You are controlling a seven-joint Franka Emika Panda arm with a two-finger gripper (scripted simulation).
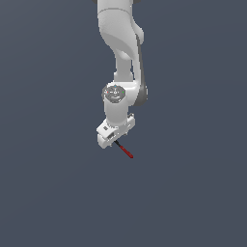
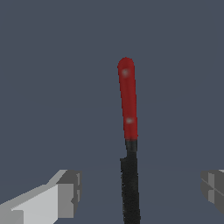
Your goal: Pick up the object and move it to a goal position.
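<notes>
The rod (image 2: 130, 144) lies on the flat grey floor (image 2: 52, 65), its black end away from the camera and its red end nearest. The gripper (image 2: 142, 188) stands spread wide, one finger (image 2: 65, 192) on each side of the rod, neither touching it.

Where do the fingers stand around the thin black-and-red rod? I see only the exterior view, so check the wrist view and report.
Observer: The gripper is open. The thin black-and-red rod lies between the two grey fingers and touches neither.
Operator: Tell me which half sits in the gap.
Observer: The black half. The red half reaches out past the fingertips.
Operator: Report how centred it is.
Observer: Roughly centred, a little nearer one finger, with a clear gap on each side.
</notes>
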